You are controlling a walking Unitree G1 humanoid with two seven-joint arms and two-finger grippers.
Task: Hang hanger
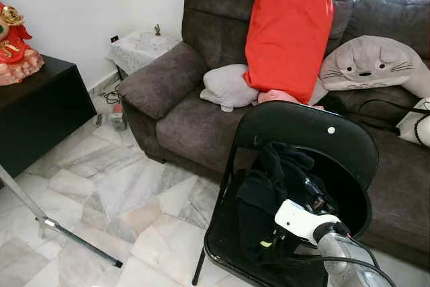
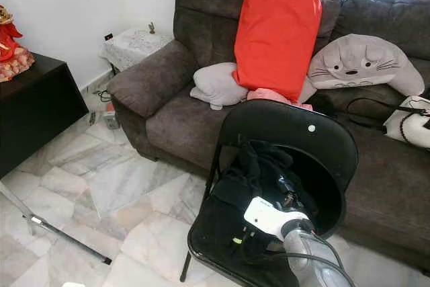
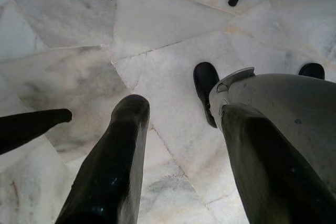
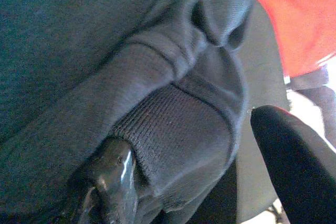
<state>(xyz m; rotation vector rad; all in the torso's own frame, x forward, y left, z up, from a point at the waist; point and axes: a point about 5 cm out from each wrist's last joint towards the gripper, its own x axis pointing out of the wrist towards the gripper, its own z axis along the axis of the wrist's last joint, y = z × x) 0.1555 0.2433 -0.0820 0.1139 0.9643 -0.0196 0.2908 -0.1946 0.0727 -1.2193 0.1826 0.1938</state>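
Observation:
A dark knit garment (image 1: 272,189) lies bunched on the seat of a black folding chair (image 1: 316,132) in front of the sofa. My right arm's white wrist (image 1: 301,220) reaches into the pile from the lower right. In the right wrist view, my right gripper (image 4: 189,140) is open, with a ribbed cuff (image 4: 173,140) of the garment between its fingers. One fingertip (image 4: 113,179) touches the fabric and the other (image 4: 294,166) stands apart from it. My left gripper (image 3: 181,108) hangs open, pointing down at the marble floor (image 3: 157,24).
A brown sofa (image 1: 181,119) behind the chair holds a red pillow (image 1: 289,31), a grey cushion (image 1: 228,85) and a cat-faced cushion (image 1: 369,62). At the left are a black cabinet (image 1: 40,112) and a slanted metal leg (image 1: 74,236) on the floor.

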